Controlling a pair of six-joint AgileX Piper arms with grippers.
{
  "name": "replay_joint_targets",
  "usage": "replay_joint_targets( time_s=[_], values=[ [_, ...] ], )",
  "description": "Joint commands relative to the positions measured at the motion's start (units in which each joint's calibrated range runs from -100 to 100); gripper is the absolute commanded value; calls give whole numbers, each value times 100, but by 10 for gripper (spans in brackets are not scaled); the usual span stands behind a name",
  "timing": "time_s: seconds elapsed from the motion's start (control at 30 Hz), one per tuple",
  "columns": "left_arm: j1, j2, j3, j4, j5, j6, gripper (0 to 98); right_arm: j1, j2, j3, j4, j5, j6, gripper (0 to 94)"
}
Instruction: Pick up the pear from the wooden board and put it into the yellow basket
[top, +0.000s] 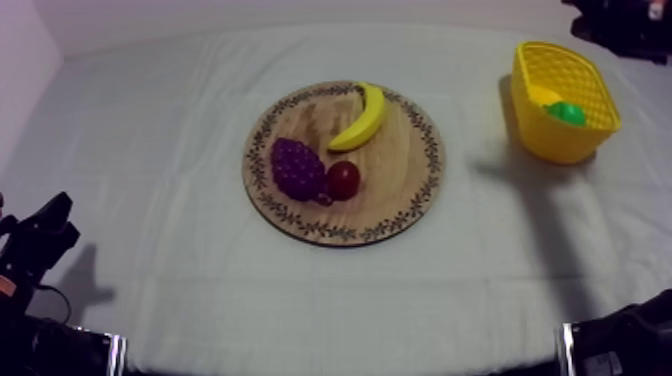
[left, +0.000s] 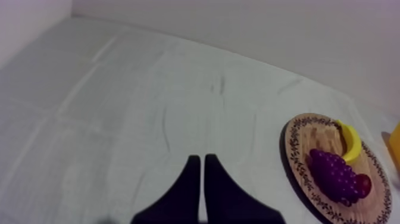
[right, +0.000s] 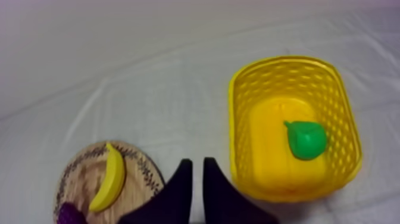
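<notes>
A green toy pear (right: 306, 140) lies inside the yellow plastic lattice basket (right: 280, 74), resting on its floor and apart from the walls. The basket stands near the far right corner of the table (top: 150, 120), which is covered by a grey-white cloth. A round wooden board with a dark patterned rim (top: 400, 170) sits in the middle of the table, well apart from the basket. On it, a curved yellow toy banana (top: 362, 118) lies on the part towards the table's far edge. A bunch of purple toy grapes (top: 297, 168) lies on the part towards the left edge. A small red fruit (top: 343, 180) sits just beside the grapes, on the side facing the right edge. The right gripper (right: 194, 162) hangs above the cloth between the board and the basket. Its two black fingers lie together as a narrow wedge with nothing between them. The left gripper (left: 199, 158) sits low by the table's near left corner, pointing over bare cloth with the board off to one side. Its fingers are likewise pressed together and hold nothing.
</notes>
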Motion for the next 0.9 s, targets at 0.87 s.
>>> replay_joint_targets(
  time_s=[0.87],
  values=[
    [1, 2, -2, 1, 2, 0, 1, 414, -6485, 5783, -1171, -423, 1008, 2]
  ],
)
